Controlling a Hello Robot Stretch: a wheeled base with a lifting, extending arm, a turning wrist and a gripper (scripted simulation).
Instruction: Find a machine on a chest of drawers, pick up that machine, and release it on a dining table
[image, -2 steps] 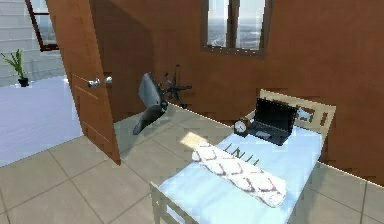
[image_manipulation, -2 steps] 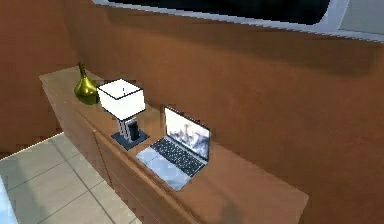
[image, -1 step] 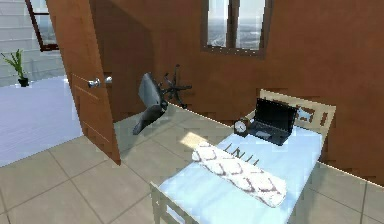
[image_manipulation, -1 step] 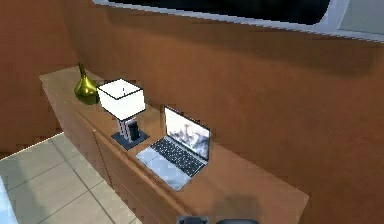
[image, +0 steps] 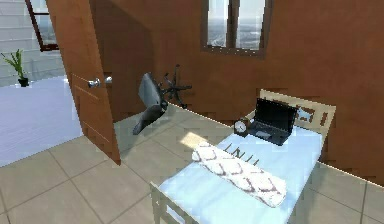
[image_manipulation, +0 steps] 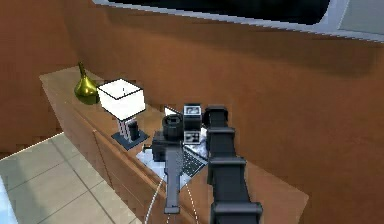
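A long, smooth wooden chest (image_manipulation: 95, 140) stands against the brown wall. It carries a rounded yellow vase (image_manipulation: 86, 88) and a lamp (image_manipulation: 122, 100) with a boxy white shade. Just beside the lamp, a pale, flat machine (image_manipulation: 160, 146) sits at the gripper (image_manipulation: 172, 130). Whether the gripper holds anything cannot be told.

The arm (image_manipulation: 228, 178) hides part of the chest of drawers (image_manipulation: 95, 140). Whether the claw holds the pale machine cannot be told.
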